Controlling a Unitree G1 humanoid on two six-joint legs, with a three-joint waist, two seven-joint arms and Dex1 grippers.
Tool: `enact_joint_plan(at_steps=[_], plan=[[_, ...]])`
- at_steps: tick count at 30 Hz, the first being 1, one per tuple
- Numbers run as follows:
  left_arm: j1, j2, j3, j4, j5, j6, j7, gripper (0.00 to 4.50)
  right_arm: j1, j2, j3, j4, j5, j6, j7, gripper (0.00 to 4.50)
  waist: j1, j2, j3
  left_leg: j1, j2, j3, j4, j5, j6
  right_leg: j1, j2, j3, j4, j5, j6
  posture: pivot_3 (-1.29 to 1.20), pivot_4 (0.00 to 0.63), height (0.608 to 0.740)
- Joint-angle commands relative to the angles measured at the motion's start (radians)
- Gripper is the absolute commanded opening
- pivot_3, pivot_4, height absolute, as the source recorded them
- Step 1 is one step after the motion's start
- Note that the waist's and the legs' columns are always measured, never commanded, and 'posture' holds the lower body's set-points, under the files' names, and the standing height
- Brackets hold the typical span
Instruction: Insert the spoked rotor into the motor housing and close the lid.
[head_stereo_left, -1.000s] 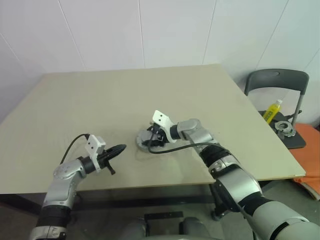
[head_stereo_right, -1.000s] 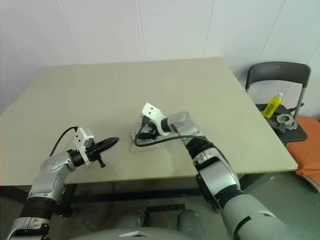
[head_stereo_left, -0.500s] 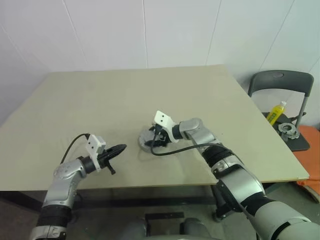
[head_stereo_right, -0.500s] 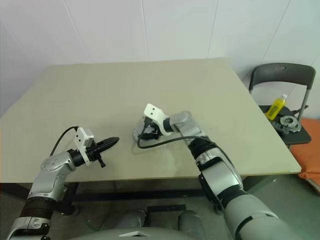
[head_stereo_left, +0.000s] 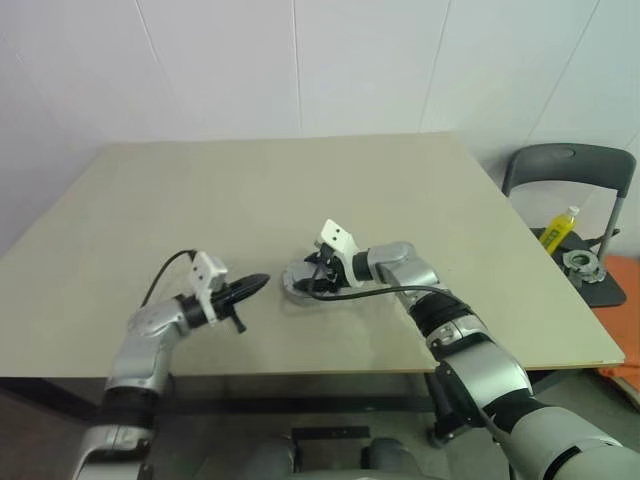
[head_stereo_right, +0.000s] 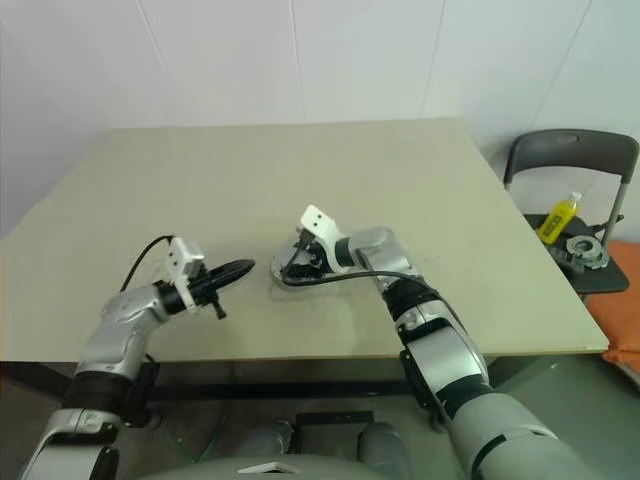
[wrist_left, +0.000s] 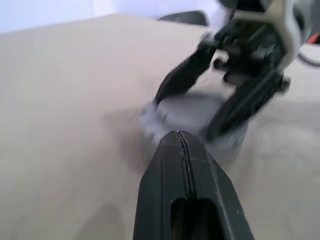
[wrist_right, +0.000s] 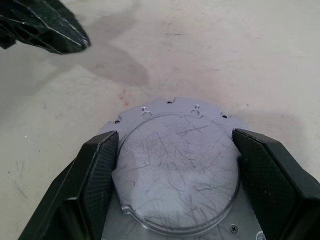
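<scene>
**Asker:** Start nearest to you. What is your left arm doing?

**Me:** My left gripper (head_stereo_right: 248, 267) hovers just above the near part of the counter (head_stereo_left: 200, 180). Its fingers are pressed together with nothing between them, and they point right, toward the work.

**Asker:** And just beyond it?

**Me:** My right gripper (head_stereo_left: 311, 282) reaches in from the right. Its fingers are spread wide, with a pad on each side of the lid (wrist_right: 175, 165), so I'm holding the lid by its rim. The lid lies flat near the middle of the counter. Under its far edge a grey rim with small holes peeks out, and I take that to be the motor housing (wrist_right: 170, 106).

**Asker:** Where is the spoked rotor?

**Me:** I can't tell. The lid covers whatever sits in the housing. My guess is the rotor is already in there.

**Asker:** So which step is this?

**Me:** I judge it to be the last one, closing the lid. It looks level and roughly centred, but I can't say if it's fully seated.

**Asker:** What does the next move need?

**Me:** Probably keeping the lid square to the housing while I press or settle it, and letting go without dragging it sideways. My left fingers are close enough to steady the base if it slides.

**Asker:** Anything farther off?

**Me:** At the far right, beside the counter, a chair (head_stereo_left: 570, 165) holds a yellow bottle (head_stereo_left: 558, 228). It's well away from the work.
</scene>
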Motion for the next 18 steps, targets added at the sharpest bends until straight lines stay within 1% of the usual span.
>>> enact_joint_plan(at_steps=[1,4,11,16,18], plan=[[-0.095,-0.020,-0.034,0.041,0.015,-0.034,-0.034,0.00,0.061,-0.036,0.049,0.031,-0.046,-0.009,0.024,3.27,0.000,0.000,0.000,0.000,0.000,0.000,0.000,0.000,0.000,0.000,0.000,0.000,0.000,0.000,0.000,0.00,0.000,0.740],[-0.162,-0.043,-0.059,0.098,0.027,-0.054,-0.060,0.00,0.075,-0.058,0.073,0.006,-0.066,-0.048,0.031,3.27,0.004,0.000,0.000,0.000,0.000,0.000,0.000,0.000,0.000,0.000,0.000,0.000,-0.001,0.000,0.000,0.00,0.000,0.740],[-0.251,-0.087,-0.082,0.194,0.049,-0.091,-0.099,0.00,0.084,-0.080,0.100,0.009,-0.096,-0.081,-0.002,3.27,0.016,-0.001,-0.001,-0.001,0.000,0.000,0.000,0.001,0.002,0.000,0.000,0.000,-0.001,0.000,0.001,0.00,0.000,0.740],[-0.291,-0.088,-0.108,0.257,0.078,-0.111,-0.143,0.00,0.086,-0.083,0.093,0.009,-0.089,-0.075,-0.006,3.27,0.016,-0.001,-0.001,0.001,0.000,0.000,0.002,0.000,0.001,0.003,0.000,0.000,-0.001,-0.002,0.004,0.00,0.000,0.740],[-0.302,-0.078,-0.128,0.289,0.111,-0.109,-0.152,0.00,0.086,-0.086,0.091,0.006,-0.088,-0.072,-0.006,3.27,0.016,-0.001,-0.001,0.001,0.000,0.000,0.001,0.000,0.001,0.003,0.000,0.000,-0.001,-0.002,0.004,0.00,0.000,0.740]])
